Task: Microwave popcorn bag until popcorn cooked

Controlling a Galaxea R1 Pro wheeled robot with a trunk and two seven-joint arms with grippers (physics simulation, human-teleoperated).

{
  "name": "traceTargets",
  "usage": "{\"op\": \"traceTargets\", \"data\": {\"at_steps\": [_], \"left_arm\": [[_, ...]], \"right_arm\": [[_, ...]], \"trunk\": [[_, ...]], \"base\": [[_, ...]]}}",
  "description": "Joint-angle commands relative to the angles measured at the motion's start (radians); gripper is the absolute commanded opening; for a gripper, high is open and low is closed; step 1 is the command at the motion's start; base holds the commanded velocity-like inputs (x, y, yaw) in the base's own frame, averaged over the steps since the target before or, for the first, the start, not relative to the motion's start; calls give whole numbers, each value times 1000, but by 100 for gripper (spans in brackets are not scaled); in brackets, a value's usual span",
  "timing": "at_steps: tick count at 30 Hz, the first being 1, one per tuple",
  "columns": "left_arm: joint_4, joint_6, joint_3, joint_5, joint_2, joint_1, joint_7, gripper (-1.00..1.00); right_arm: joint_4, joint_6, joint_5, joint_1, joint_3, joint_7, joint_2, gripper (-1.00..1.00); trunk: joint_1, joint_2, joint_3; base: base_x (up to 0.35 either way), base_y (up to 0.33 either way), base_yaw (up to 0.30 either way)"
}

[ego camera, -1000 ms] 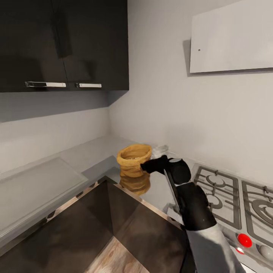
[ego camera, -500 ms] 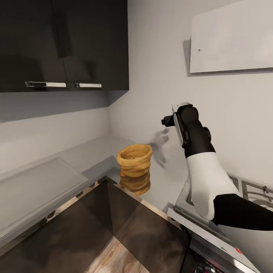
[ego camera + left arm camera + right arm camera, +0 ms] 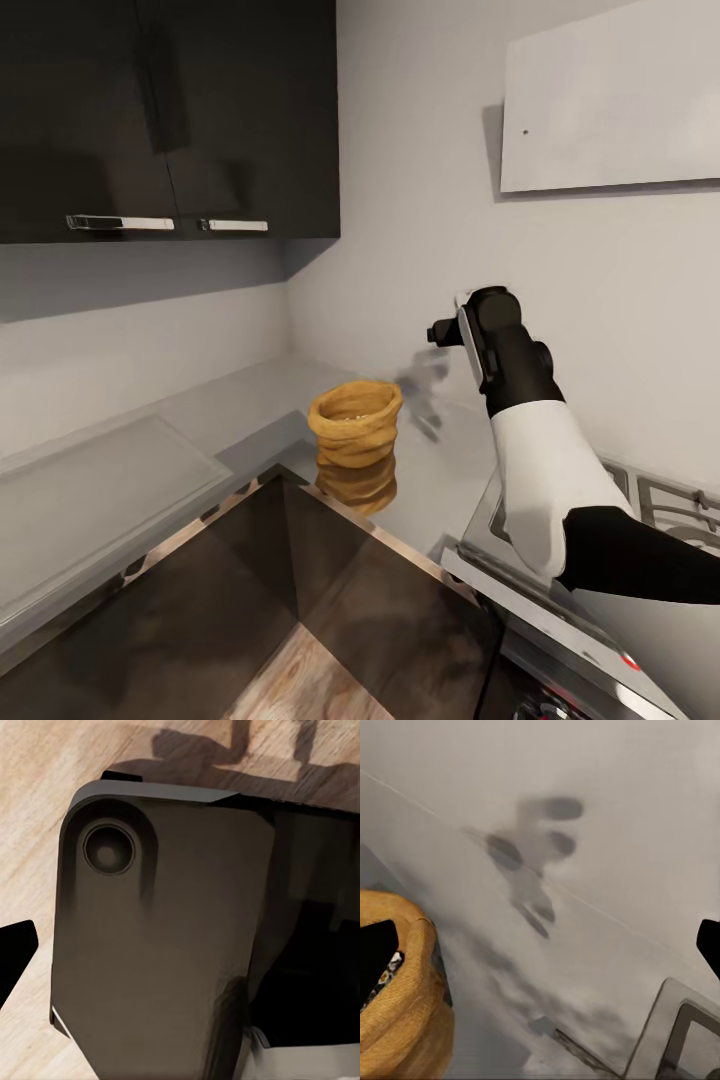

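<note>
The popcorn bag [image 3: 354, 424] stands upright on the countertop [image 3: 240, 405] in the corner, just beside the gas hob [image 3: 655, 500]. The right gripper [image 3: 440, 333] hangs in the air above and beside the bag, apart from it, fingers spread wide and empty. The left gripper's fingers cannot be judged.

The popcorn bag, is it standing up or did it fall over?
Standing up. The popcorn bag sits upright on the countertop, its rolled rim facing up.
</note>
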Motion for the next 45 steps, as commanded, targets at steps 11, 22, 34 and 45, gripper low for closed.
{"op": "traceTargets", "data": {"at_steps": [11, 22, 34, 45], "left_arm": [[-3, -1, 2, 8, 2, 0, -6, 100], [-1, -1, 3, 8, 2, 1, -8, 100], [-1, -1, 3, 8, 1, 1, -8, 100], [-1, -1, 3, 8, 1, 0, -8, 100]], "right_arm": [[72, 3, 1, 5, -2, 1, 1, 100], [75, 3, -1, 5, 1, 2, 1, 100], [76, 3, -1, 5, 5, 4, 1, 100], [79, 3, -2, 19, 3, 1, 1, 100]], "trunk": [[0, -1, -1], [0, -1, -1], [0, -1, -1], [0, -1, -1]], "base": [[30, 0, 0], [293, 0, 0], [114, 0, 0], [0, 0, 48]]}}
